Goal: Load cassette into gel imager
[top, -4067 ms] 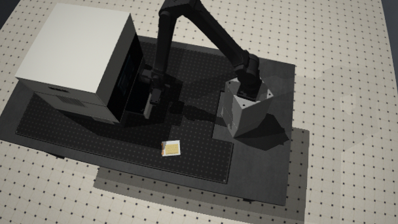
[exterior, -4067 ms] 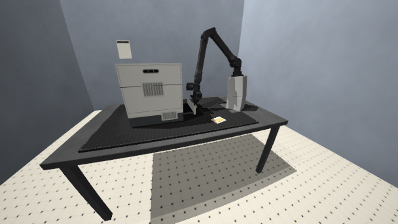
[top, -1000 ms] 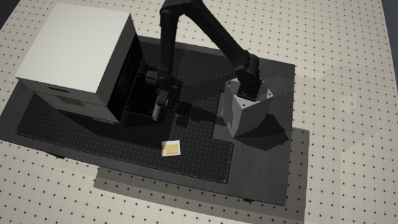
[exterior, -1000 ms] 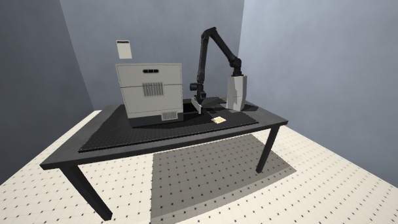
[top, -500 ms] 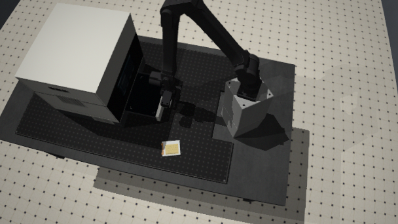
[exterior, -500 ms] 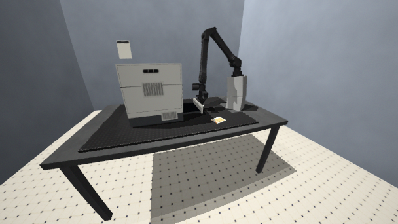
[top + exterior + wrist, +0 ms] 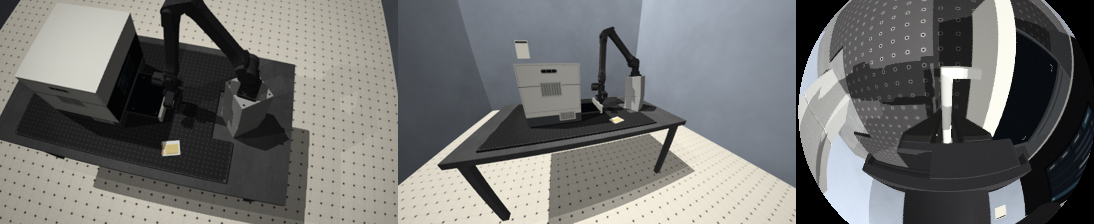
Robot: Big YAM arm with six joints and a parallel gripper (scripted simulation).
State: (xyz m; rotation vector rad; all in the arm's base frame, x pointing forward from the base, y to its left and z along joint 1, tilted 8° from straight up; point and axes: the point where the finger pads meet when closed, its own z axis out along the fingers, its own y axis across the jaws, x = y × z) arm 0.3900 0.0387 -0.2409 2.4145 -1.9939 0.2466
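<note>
Claw [image 7: 168, 99] [image 7: 602, 97] [image 7: 947, 135] pinching the handle [image 7: 947, 102], presumably for drawing; drawer [image 7: 161, 112] [image 7: 597, 105] [image 7: 1006, 65] out beside it, glass exposed to receive FINISHED [image 7: 172, 149] [image 7: 616, 120], which lies flat on the mat [image 7: 199, 160] [image 7: 545, 131] [image 7: 896, 30], off to claw's side.

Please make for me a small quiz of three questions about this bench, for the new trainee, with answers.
1. Where does the cassette lie?
a) on the glass
b) on the dotted mat
c) on the floor

2. True or false: the drawer of IM stands open.

3. Complete: the gripper is closed on the drawer's ____.

Key: 1 b; 2 true; 3 handle.
</note>
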